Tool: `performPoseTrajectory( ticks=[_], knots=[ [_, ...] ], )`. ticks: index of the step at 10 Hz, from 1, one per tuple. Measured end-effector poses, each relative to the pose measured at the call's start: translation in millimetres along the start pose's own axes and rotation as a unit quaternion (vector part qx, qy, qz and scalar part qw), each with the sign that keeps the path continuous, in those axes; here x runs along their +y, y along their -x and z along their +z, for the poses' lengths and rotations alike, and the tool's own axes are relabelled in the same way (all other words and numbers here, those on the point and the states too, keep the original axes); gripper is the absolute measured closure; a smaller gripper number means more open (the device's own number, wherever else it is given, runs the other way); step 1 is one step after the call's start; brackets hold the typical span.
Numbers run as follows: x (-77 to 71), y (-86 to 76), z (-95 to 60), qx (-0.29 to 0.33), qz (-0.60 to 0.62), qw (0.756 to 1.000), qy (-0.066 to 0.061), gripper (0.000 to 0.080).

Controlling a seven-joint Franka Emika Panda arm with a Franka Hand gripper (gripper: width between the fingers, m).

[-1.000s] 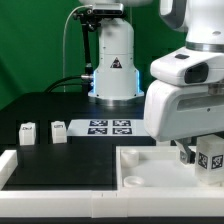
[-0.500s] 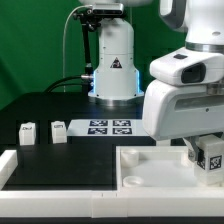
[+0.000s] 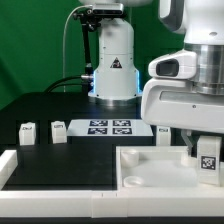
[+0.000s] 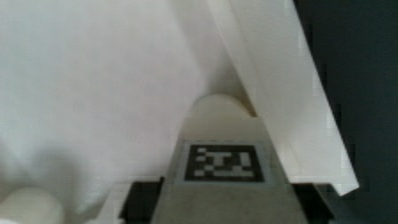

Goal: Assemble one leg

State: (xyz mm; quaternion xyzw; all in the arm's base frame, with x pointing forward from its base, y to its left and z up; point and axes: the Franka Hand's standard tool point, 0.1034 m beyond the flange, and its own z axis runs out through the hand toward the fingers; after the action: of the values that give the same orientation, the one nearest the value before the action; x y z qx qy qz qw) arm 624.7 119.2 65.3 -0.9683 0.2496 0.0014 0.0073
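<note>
My gripper [image 3: 205, 158] is shut on a leg [image 3: 207, 149], a small white post with a square tag on its face. It holds the leg upright over the far right of the large flat white panel [image 3: 160, 165]. In the wrist view the leg [image 4: 222, 135] stands between the two dark fingers [image 4: 153, 200], above the panel's surface [image 4: 89, 80] and next to a raised white rail [image 4: 276, 80]. Two more legs [image 3: 27, 133] [image 3: 58, 130] stand on the black table at the exterior view's left. A third leg [image 3: 163, 133] shows behind the panel.
The marker board [image 3: 110, 126] lies on the table in front of the arm's base [image 3: 113, 70]. A white raised border [image 3: 20, 165] runs along the front, at the exterior view's left. A round hole [image 3: 132, 182] sits in the panel's near corner.
My gripper has turned in place with the leg still in it. This has uncovered a leg standing behind the panel.
</note>
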Motion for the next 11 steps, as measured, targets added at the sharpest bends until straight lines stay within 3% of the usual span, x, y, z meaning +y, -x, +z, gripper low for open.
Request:
performPoseTrajectory(
  ticks=[2, 5, 6, 7, 9, 11],
  knots=[
    [-2.2, 2.5, 0.9, -0.001, 0.124, 0.992, 0.001, 0.0508],
    [-4.3, 3.4, 1.6, -0.002, 0.296, 0.955, 0.000, 0.0508],
    [-5.0, 3.9, 1.7, -0.004, 0.327, 0.945, -0.002, 0.0431],
    [-5.3, 4.4, 1.9, -0.004, 0.326, 0.945, -0.002, 0.0431],
    [-5.0, 4.5, 2.9, -0.004, 0.271, 0.963, -0.002, 0.0181],
    [-5.3, 4.0, 2.4, -0.003, 0.192, 0.981, -0.002, 0.0159]
  ],
)
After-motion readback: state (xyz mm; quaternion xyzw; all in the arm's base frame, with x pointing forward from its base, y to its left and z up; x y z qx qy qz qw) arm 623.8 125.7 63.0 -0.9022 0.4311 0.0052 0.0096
